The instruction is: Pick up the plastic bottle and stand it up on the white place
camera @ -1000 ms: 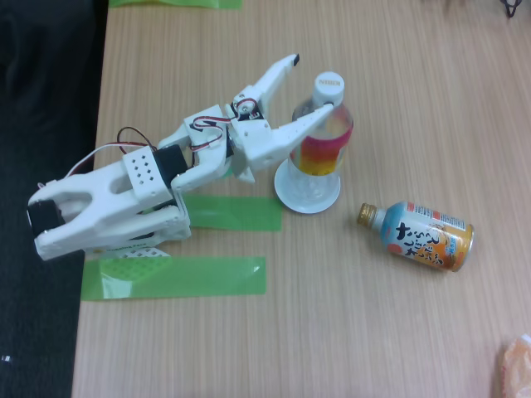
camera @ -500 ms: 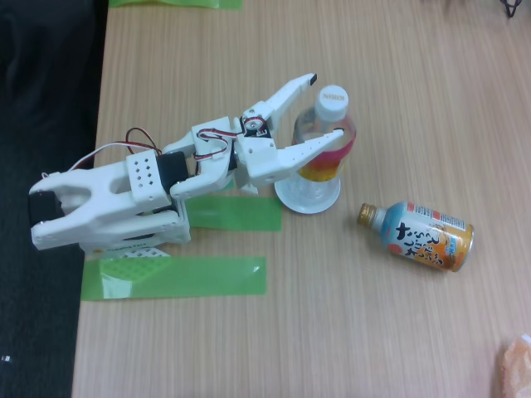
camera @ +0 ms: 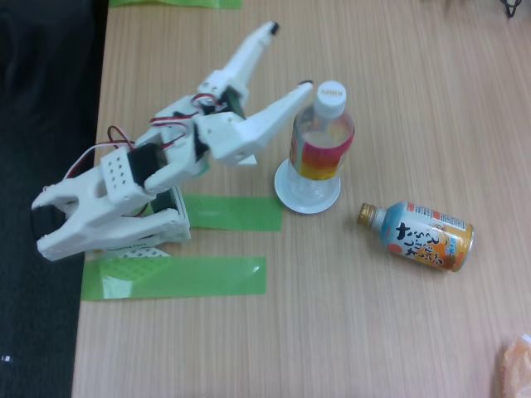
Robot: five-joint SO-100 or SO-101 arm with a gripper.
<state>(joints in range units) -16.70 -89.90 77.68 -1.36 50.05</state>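
The bottle (camera: 320, 137) stands upright on the white disc (camera: 307, 197) near the middle of the wooden table (camera: 357, 332); its white cap (camera: 331, 92) is on top, its pink, orange and yellow label band wraps the middle, and its clear base sits inside the disc's rim. The gripper (camera: 289, 58) hangs to the upper left of the bottle, jaws spread wide and holding nothing; one finger (camera: 253, 50) points up and away toward the top of the view, the other finger (camera: 286, 108) reaches toward the bottle's neck, its dark tip just beside the cap, and whether it touches cannot be told. The white arm (camera: 116, 195) stretches from the table's left edge, red and black wires looping over its joints; its base sits just above two green tape strips (camera: 174, 276), and another strip lies at the table's top edge. An orange-and-blue can (camera: 419, 235) with a gold neck lies on its side to the right of the disc, apart from it; something pale orange shows at the lower right corner.
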